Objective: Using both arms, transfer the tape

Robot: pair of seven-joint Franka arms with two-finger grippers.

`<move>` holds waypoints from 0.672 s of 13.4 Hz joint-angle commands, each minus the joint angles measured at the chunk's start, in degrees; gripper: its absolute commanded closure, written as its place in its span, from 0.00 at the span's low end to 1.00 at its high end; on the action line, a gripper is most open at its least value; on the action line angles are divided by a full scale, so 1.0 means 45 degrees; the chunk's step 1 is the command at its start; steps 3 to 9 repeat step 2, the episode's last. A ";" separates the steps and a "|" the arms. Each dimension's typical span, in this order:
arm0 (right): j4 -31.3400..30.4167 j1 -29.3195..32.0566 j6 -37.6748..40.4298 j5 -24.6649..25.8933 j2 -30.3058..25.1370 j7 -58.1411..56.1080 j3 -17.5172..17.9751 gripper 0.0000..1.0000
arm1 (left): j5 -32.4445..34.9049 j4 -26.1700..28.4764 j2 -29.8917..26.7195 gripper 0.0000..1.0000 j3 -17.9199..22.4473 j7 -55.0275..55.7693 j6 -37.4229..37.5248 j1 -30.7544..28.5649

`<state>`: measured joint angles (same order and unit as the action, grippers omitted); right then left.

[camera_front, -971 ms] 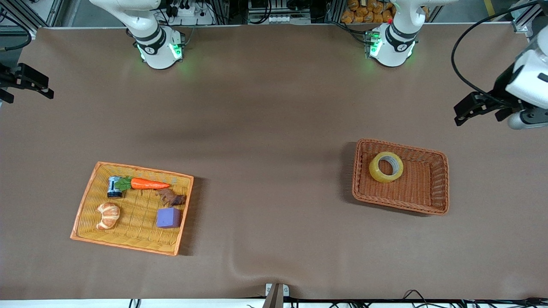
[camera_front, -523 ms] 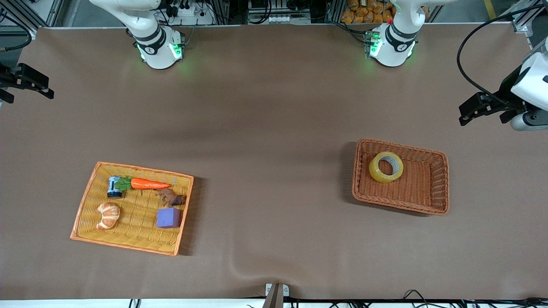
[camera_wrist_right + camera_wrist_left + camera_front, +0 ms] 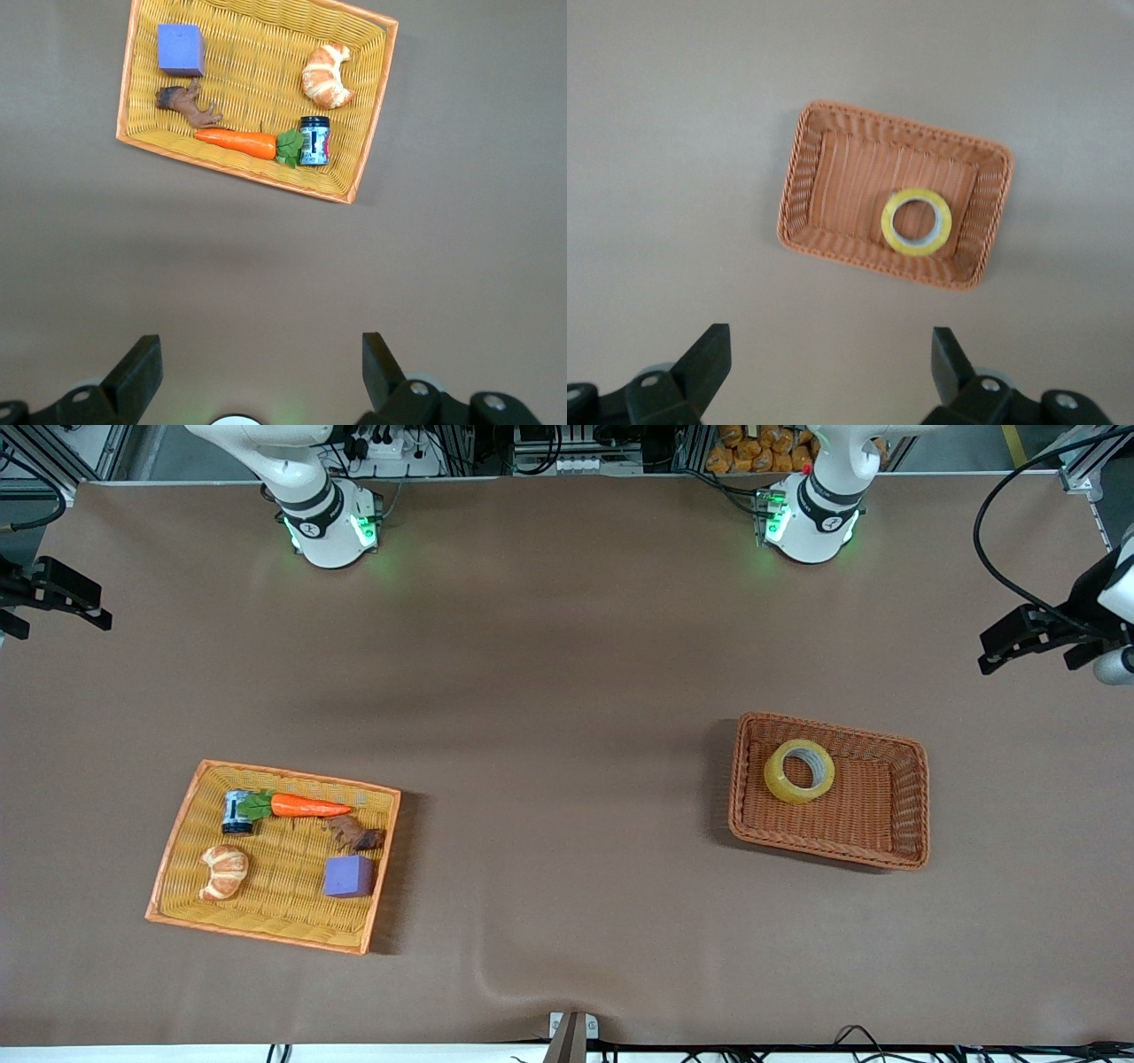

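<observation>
The tape (image 3: pixel 799 771) lies flat in the brown basket (image 3: pixel 886 841), toward my left tool (image 3: pixel 1032 633), spread over bare table; my right tool (image 3: pixel 53 593), also spread, waits well apart.

Only the left arm has moved — its tool (image 3: pixel 1019 640) has drawn away toward the left arm's end of the table, sliding from a spot near the edge of the front view to one a little nearer still. A second ago much of the white wrist and forearm showed; now only a sliver of white remains in sight, with the black tool and its looping cable. It has also shifted a little higher in the front view — farther off from the brown basket (image 3: pixel 904 815) than it was. Its fingers (image 3: pixel 700 367) are spread wide, as they were.
</observation>
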<state>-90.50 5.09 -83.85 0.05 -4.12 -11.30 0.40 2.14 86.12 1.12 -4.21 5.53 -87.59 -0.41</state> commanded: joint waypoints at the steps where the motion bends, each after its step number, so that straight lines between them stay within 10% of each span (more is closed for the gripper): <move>1: 0.0327 0.0138 0.0118 -0.0050 0.0173 0.0149 0.0146 0.00 | -0.0279 0.0082 -0.0268 0.00 0.0057 -0.0155 0.0518 0.0188; 9: 0.0327 0.0138 0.0118 -0.0050 0.0173 0.0149 0.0146 0.00 | -0.0279 0.0062 -0.0287 0.00 0.0037 -0.0155 0.0635 0.0227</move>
